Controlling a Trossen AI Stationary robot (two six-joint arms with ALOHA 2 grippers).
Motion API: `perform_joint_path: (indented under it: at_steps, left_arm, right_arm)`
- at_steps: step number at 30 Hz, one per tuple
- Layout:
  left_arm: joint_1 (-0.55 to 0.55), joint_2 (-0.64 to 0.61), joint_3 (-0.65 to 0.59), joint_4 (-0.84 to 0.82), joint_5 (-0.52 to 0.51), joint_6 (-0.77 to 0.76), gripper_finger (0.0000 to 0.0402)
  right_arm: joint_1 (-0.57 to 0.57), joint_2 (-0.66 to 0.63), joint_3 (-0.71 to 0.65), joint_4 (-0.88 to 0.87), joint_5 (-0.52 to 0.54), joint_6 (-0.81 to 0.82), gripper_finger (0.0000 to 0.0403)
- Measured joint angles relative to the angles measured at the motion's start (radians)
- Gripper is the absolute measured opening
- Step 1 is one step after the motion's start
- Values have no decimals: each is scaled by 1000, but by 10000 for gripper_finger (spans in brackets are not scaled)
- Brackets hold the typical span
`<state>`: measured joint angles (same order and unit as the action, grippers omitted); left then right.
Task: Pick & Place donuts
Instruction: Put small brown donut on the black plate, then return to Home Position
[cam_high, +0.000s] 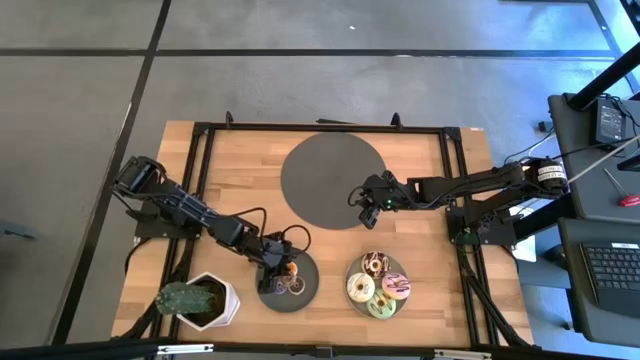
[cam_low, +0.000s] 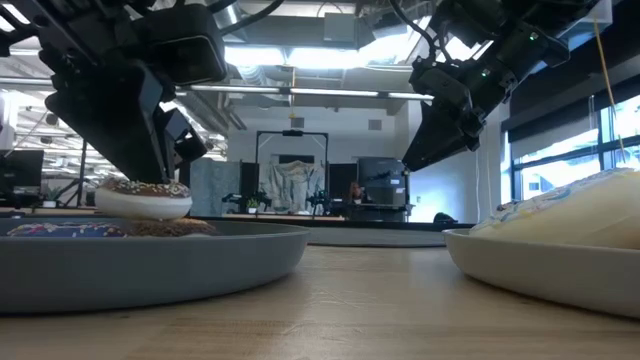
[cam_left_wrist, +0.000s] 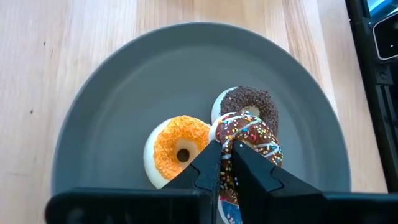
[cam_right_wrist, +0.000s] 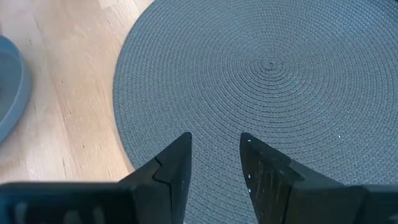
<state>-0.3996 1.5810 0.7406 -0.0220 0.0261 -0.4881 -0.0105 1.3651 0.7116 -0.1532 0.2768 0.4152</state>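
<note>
Both arms fill the middle of the high view: left gripper (cam_high: 277, 268) sits low over the small grey plate (cam_high: 304, 290) at lower centre, right gripper (cam_high: 366, 199) hovers over the round woven mat (cam_high: 320, 170) at upper centre. Second plate (cam_high: 354, 272) lower right carries four donuts (cam_high: 377, 283). Potted cactus (cam_high: 188, 297) lower left. Wooden table (cam_high: 240, 170) in a black frame, concrete floor around, desk with keyboard at right edge.

Low view: sprinkled donut (cam_low: 143, 197) sits at left above the plate rim, dark gripper over it; right arm hangs upper right. Workshop room behind, ceiling lights, window at right.

Left wrist view: fingers nearly closed, pinching the rim of the sprinkled chocolate donut, which overlaps a brown donut (cam_left_wrist: 249, 104); orange donut (cam_left_wrist: 178, 146) just beside, all on the plate.

Right wrist view: fingers moderately apart, empty, over the mat.

Judgement: step is placing or grasping the sprinkled donut on the small plate, cannot tell which. Next move calls for a clean release or a straight lift, without nudging the neighbours.
</note>
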Motion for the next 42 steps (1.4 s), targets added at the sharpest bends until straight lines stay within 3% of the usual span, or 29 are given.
perform_joint_path:
  at_steps: [11, 26, 37, 42]
  left_arm:
    - [0, 0, 0, 4, 1, -15, 44]
    - [2, -5, 0, 2, 24, -53, 121]
    - [32, -133, 1, -6, 45, -33, 124]
    - [94, -200, 1, -4, 43, 112, 125]
  right_arm:
    - [0, 0, 0, 0, 0, 0, 138]
    - [0, 0, 0, -1, 0, -6, 138]
    - [0, 0, 0, -2, 0, -74, 138]
    - [0, -14, 1, -4, -12, -146, 138]
